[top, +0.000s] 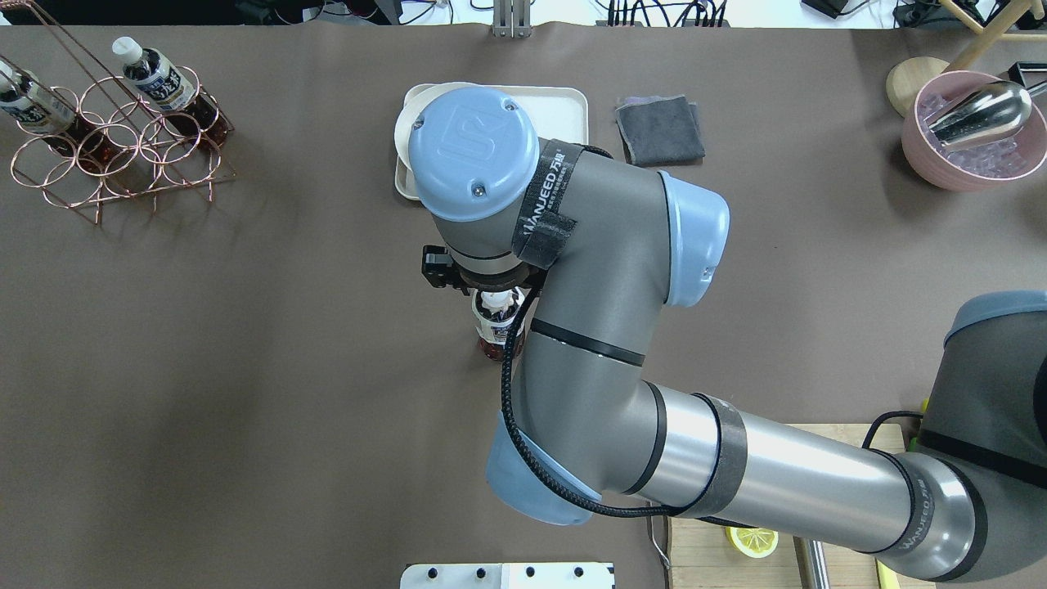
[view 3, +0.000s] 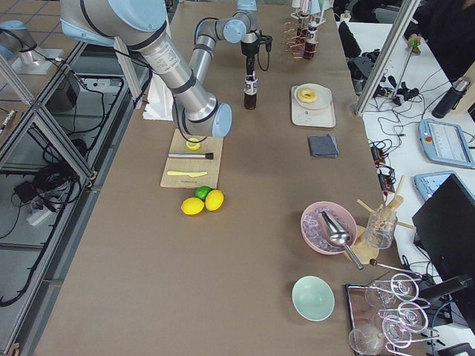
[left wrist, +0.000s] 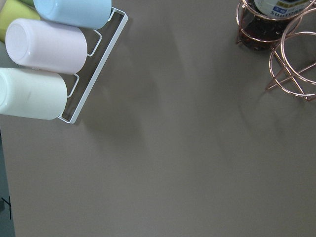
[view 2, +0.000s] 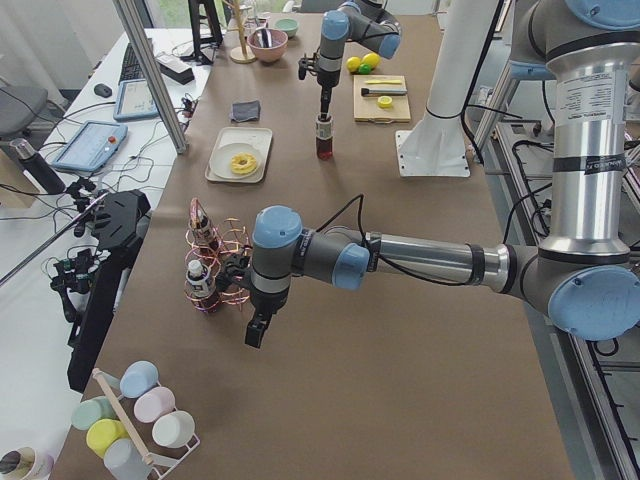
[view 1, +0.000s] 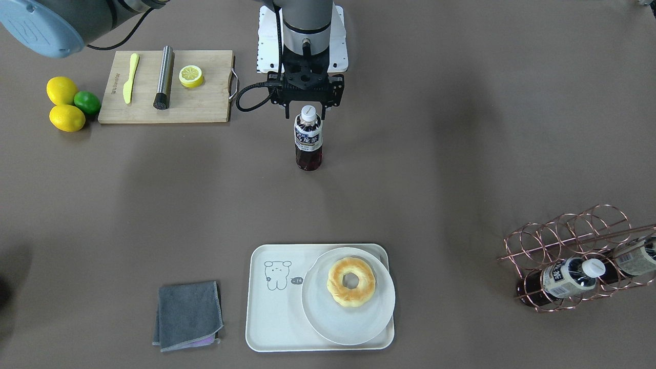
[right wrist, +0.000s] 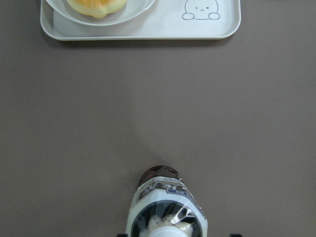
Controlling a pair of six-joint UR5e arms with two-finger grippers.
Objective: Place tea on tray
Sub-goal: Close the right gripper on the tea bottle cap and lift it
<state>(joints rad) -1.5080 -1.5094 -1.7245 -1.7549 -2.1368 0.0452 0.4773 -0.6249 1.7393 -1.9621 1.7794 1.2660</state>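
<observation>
Though sitting right over the tea (view 1: pixel 308 141), not clamping it: seeing right tool (view 1: pixel 306 115) spread wide, one finger (view 1: pixel 288 110) each side of the bottle's neck, visible gap on both sides. Same from right wrist view, tips barely in frame, outside the bottle's width. Found tea upright on the counter (view 1: pixel 461 154), well apart from the tray (view 1: pixel 266 328), on the robot's side of it and roughly in line with tray's middle. On tray: round white plate (view 1: pixel 338 323) over the half away from the bear drawing (view 1: pixel 277 275), overhanging tray's rim slightly, carrying a ring-shaped pastry (view 1: pixel 351 282). Just beside tray, on its bear end: folded grey cloth (view 1: pixel 188 315). Well off from tray's other end: copper wire rack (view 1: pixel 564 241) with more bottles standing in it. Far from tray, beyond the tea and toward the cloth's side: wooden board (view 1: pixel 205 102) with lemon half (view 1: pixel 191 76), yellow knife (view 1: pixel 131 78) and steel rod (view 1: pixel 164 77) on it. Spotted left tool (view 2: pixel 256 335) near that rack, well apart from tray, hanging above counter. Caught only from the side camera, so can't tell whether spread or closed.
</observation>
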